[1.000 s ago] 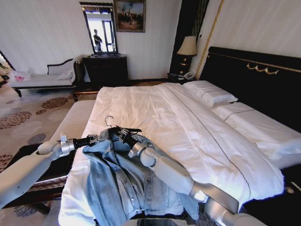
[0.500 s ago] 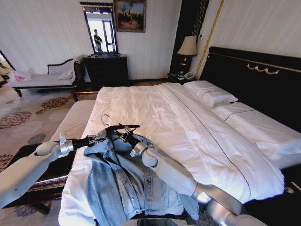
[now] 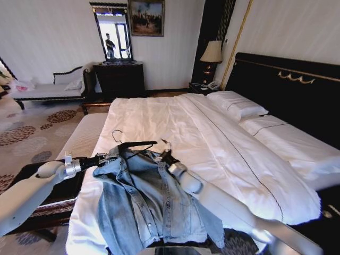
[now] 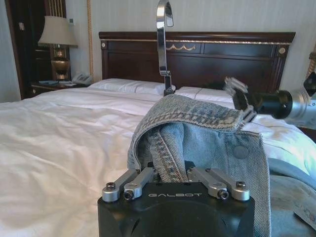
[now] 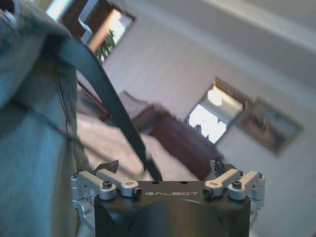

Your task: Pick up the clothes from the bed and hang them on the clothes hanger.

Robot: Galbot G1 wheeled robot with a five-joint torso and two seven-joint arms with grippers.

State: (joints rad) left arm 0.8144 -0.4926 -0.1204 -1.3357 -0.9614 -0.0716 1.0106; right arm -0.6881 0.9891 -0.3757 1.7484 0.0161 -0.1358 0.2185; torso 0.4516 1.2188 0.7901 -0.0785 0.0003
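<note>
The light-blue denim clothes [image 3: 146, 204] lie at the near corner of the white bed [image 3: 212, 138], draped toward its edge. The black clothes hanger [image 3: 135, 143] sits in the collar, its silver hook [image 3: 116, 135] sticking up. My left gripper [image 3: 103, 159] is shut on the folded collar edge; in the left wrist view the left gripper [image 4: 170, 170] pinches the denim [image 4: 197, 128] below the hook [image 4: 163, 29]. My right gripper [image 3: 164, 150] is open at the hanger's right end. In the right wrist view the right gripper [image 5: 165, 163] has the hanger's black bar [image 5: 111, 106] running between its spread fingers.
A beige bench [image 3: 79, 138] runs along the bed's left side. The black headboard [image 3: 287, 90] and pillows [image 3: 236, 106] are at the right. A dark dresser with a mirror [image 3: 119, 77], a lamp [image 3: 211, 53] and a chaise [image 3: 48, 87] stand by the far wall.
My right gripper has slid right, out of the collar toward the hanger's right end. The jacket's right shoulder now lies spread wider. The left gripper keeps its hold, shifted slightly left.
</note>
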